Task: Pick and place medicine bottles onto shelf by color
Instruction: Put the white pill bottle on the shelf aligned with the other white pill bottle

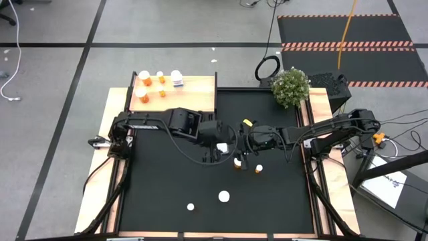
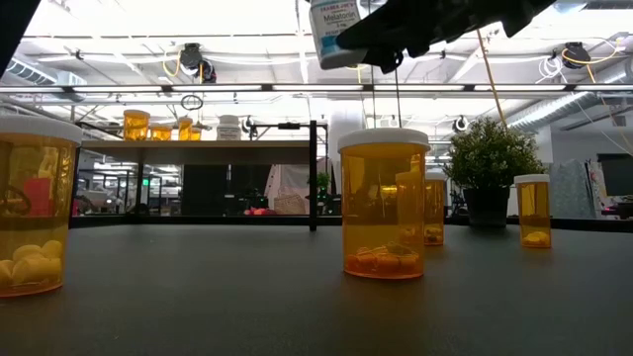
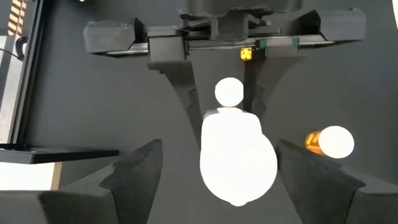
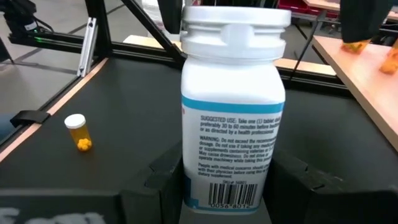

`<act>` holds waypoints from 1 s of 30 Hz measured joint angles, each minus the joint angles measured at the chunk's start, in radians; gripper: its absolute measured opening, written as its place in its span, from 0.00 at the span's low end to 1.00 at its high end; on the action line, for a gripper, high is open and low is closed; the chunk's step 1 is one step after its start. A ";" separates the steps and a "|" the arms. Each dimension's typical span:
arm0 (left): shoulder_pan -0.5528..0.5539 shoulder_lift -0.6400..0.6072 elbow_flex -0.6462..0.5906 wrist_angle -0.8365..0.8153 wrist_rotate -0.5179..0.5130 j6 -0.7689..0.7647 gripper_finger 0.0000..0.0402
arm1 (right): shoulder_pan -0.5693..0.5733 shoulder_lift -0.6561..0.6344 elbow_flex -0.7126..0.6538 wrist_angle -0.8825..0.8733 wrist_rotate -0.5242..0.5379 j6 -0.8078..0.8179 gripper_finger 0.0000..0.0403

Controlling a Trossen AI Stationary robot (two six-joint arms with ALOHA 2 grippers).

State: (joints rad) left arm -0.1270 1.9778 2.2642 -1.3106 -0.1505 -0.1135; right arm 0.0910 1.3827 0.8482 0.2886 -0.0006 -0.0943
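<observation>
A white medicine bottle [image 4: 231, 118] with a bluish label and a white cap is held upright high over the black mat [image 1: 267, 201], with my right gripper [image 4: 227, 186] shut on it. My left gripper [image 3: 217, 168] hangs open above it. Its fingers [image 3: 134, 174] stand on either side of the cap [image 3: 238, 158] without touching. The low view shows the bottle [image 2: 331, 30] well above the table. The shelf [image 1: 197, 90] at the far left carries several orange bottles [image 1: 145, 79] and a white one [image 1: 177, 77], all on their bases. My right gripper pinches the white bottle's lower body [image 4: 227, 199] between its two fingers [image 4: 155, 186], one on each side. The fingers come in about level from the table's right. The bottle stands upright in the hold, cap up, lifted clear of the mat.
Two orange bottles [image 1: 237, 164] [image 1: 259, 169] stand on the mat just below the grippers. Two more white-capped ones [image 1: 223, 196] [image 1: 190, 207] stand nearer the front edge. A potted plant [image 1: 291, 87] stands at the far right. The low view shows a large orange bottle [image 2: 383, 203] close by.
</observation>
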 joint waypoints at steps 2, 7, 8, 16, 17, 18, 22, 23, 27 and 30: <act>0.002 0.005 0.000 0.001 0.000 0.000 0.76 | 0.000 0.000 0.000 0.001 0.000 0.000 0.41; 0.002 0.045 0.001 -0.002 0.019 0.006 0.76 | 0.000 0.000 0.000 0.007 0.000 -0.004 0.41; 0.002 0.049 0.001 -0.004 0.019 0.009 0.76 | 0.000 0.000 0.000 0.008 -0.001 -0.004 0.41; 0.004 0.064 0.000 -0.025 0.022 0.002 0.62 | 0.000 0.000 0.000 0.005 0.001 -0.014 0.41; 0.004 0.063 0.000 -0.025 0.024 0.001 0.59 | 0.000 0.000 0.000 0.006 0.002 -0.016 0.41; 0.004 0.061 0.000 -0.025 0.023 0.001 0.56 | 0.000 0.000 0.000 0.007 0.001 -0.020 0.41; 0.003 0.058 0.000 -0.023 0.023 -0.001 0.47 | 0.000 0.000 0.000 0.013 0.002 -0.021 0.41; 0.003 0.058 0.000 -0.024 0.024 -0.001 0.45 | 0.000 0.000 0.000 0.014 0.003 -0.020 0.42; 0.004 0.057 0.001 -0.027 0.043 0.011 0.44 | 0.002 0.001 -0.001 0.019 0.005 -0.018 0.46; 0.004 0.049 0.001 -0.054 0.047 0.031 0.47 | 0.002 -0.003 -0.001 0.029 0.026 0.002 0.55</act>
State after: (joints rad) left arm -0.1230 2.0268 2.2650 -1.3648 -0.1040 -0.0826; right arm 0.0933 1.3797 0.8474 0.3171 0.0254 -0.0918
